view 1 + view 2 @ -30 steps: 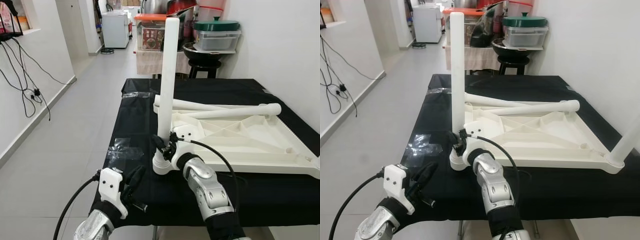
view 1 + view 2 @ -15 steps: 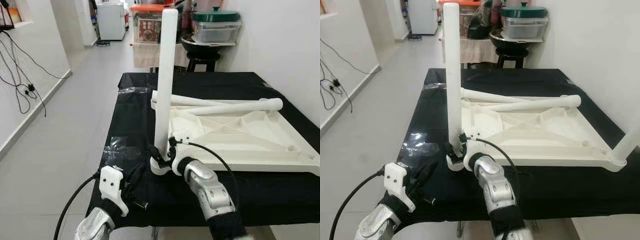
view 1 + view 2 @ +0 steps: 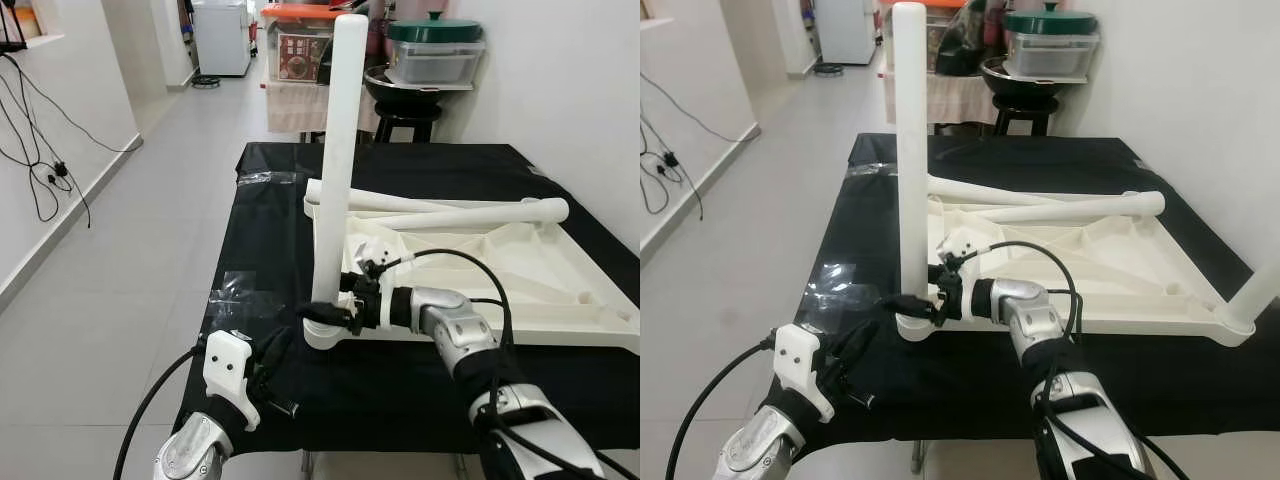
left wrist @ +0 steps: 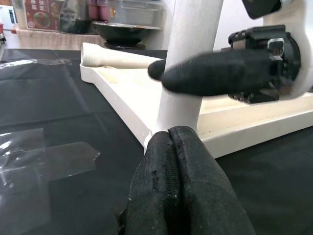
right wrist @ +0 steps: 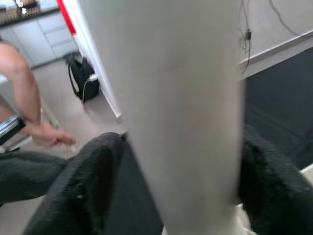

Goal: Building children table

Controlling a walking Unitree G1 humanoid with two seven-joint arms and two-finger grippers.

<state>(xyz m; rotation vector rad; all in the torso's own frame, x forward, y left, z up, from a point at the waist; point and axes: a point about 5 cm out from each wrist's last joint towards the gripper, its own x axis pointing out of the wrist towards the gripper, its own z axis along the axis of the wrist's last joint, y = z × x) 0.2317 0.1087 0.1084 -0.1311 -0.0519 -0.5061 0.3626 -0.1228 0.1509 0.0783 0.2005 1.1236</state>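
Right now, right gripper [image 3: 322, 312]: its two black fingers sit either side of the upright leg [image 3: 338, 160] low down, just above the socket, clamped on it; the wrist view shows the white shaft between the fingers [image 5: 83, 196].
Left gripper [image 3: 272, 358]: fingers pressed together on nothing, held at the near table edge, pointing at the leg's foot, close to it but apart.
Upright leg: stands in the near left corner socket [image 3: 325, 332] of the tabletop, leaning slightly; whether it is fully seated I cannot tell.
Tabletop [image 3: 500, 290]: white, upside down, ribs upward, lying on the black cloth [image 3: 270, 230].
Far corner: in the right eye view another leg [image 3: 1252, 290] rises from the near right corner.
Loose legs [image 3: 470, 212]: two lie crossed over the far side of the tabletop, not yet fitted.
Risk, tilt: the grip is low on a tall leg, so if the leg is not home in the socket, I judge it could lean and bind, or topple when let go.
Risk, slide: pushing sideways could shift the tabletop on the cloth toward the near edge, since nothing braces it.
Risk, cable: the right wrist cable [image 3: 470, 262] loops over the tabletop and might snag a rib.
Containers: beyond the table, a lidded clear tub [image 3: 432, 62] with a green lid sits on a dark bowl [image 3: 395, 100]; contents unclear.
Person: a hand [image 5: 49, 134] shows in the right wrist view, well off from the work.
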